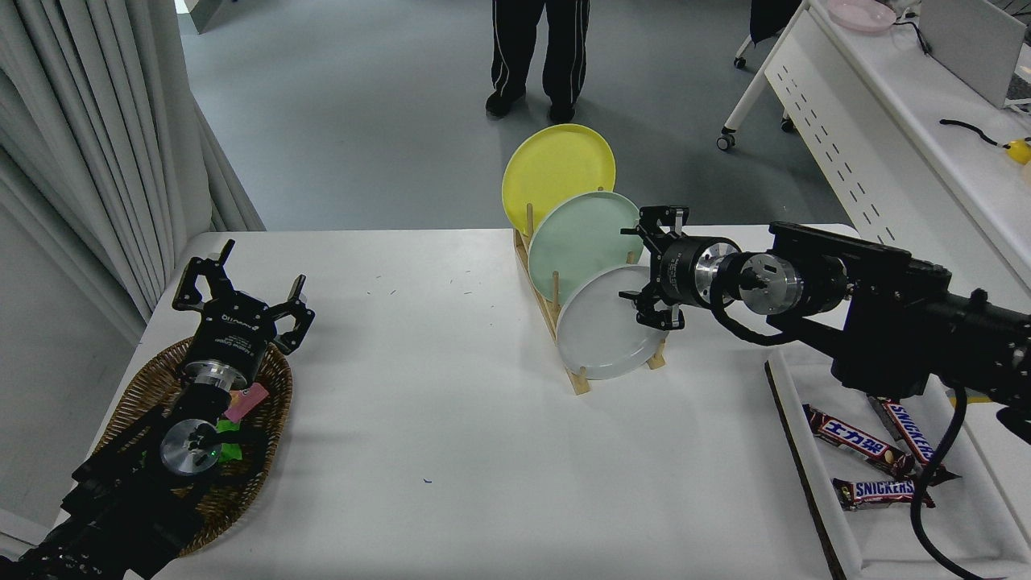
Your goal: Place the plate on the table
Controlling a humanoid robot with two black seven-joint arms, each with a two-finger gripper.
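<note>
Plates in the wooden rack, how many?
3, standing on edge: yellow plate at the far end, mint green plate in the middle, light grey plate nearest. None looks hidden.

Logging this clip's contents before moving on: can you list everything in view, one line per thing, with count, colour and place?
plate: 1, light grey, front rack slot
mint green plate: 1, middle slot
yellow plate: 1, rear slot
rack: 1, wooden, table centre
table: 1, white
basket: 1, brown wicker, left
candy bars: 3, white tray, right
desk: 1, white, far right
person: 1, dark trousers, beyond the table
left tool: black, open, over basket
right tool: black, open, around grey plate's right rim
</note>
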